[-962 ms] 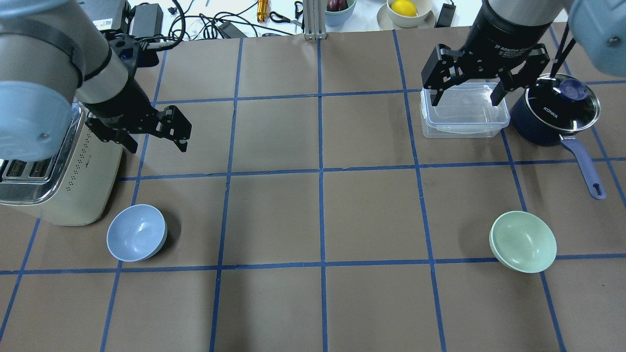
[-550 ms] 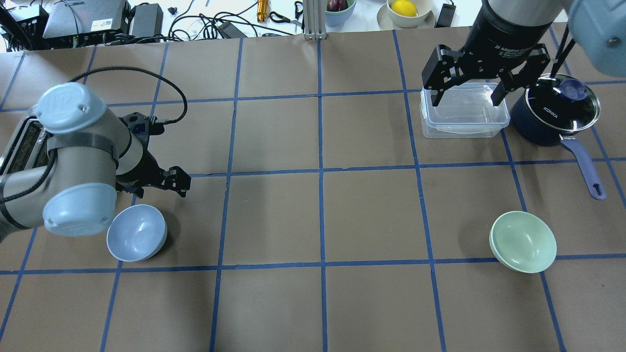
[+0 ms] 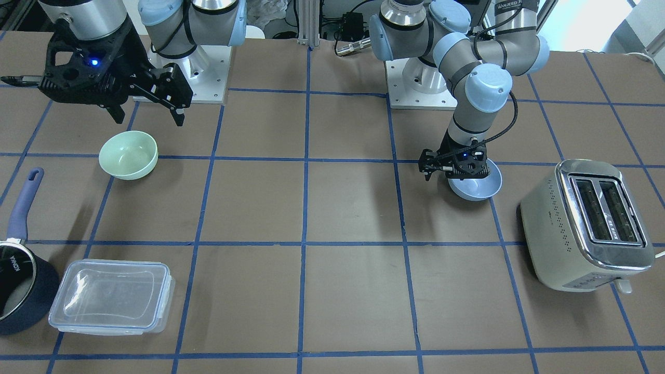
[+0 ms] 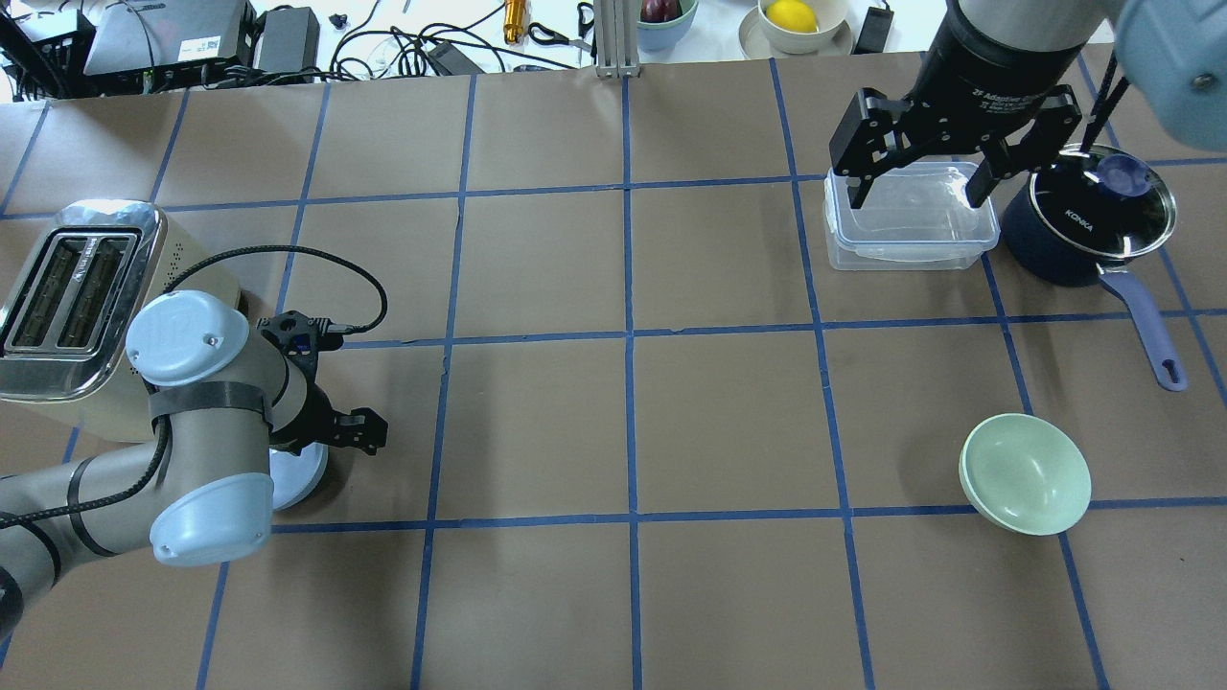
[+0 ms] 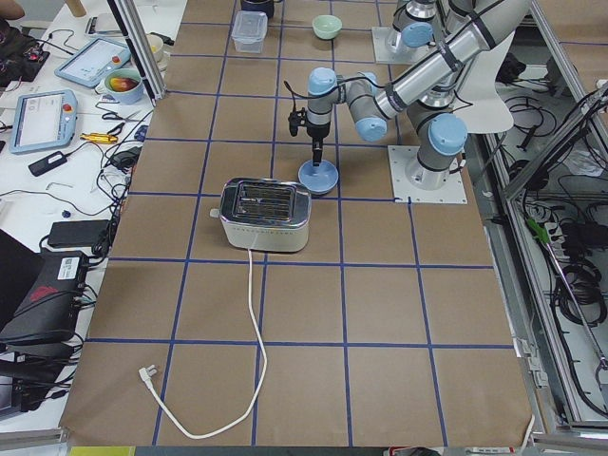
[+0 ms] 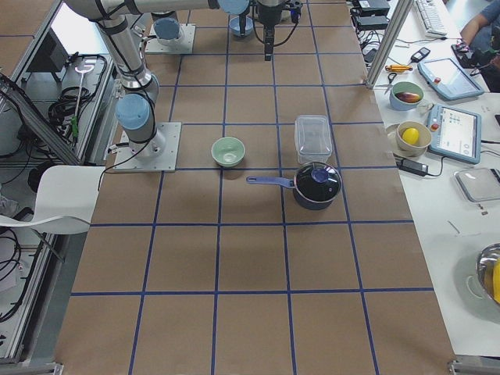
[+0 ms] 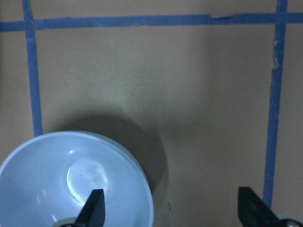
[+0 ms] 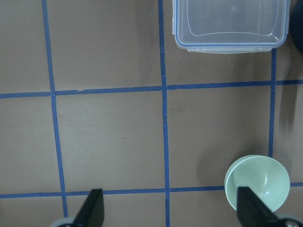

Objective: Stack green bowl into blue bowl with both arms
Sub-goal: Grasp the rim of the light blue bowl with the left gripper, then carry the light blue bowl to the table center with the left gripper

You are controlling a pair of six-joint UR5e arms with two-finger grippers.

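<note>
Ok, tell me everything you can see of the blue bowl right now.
The blue bowl is small, round and pale powder blue, matte like plastic, with a flat circle at its bottom. It sits upright and empty on the brown table, near the toaster. The left hand is open over it, one finger above the inside, the other outside the rim. Whether they touch cannot be told.

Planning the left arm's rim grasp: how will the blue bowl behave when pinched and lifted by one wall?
The blue bowl looks like thin, stiff plastic, so probably light and rigid. Its smooth curved wall may slip or tilt in the left gripper, open astride the rim. The small base suggests it could tip if nudged.
</note>
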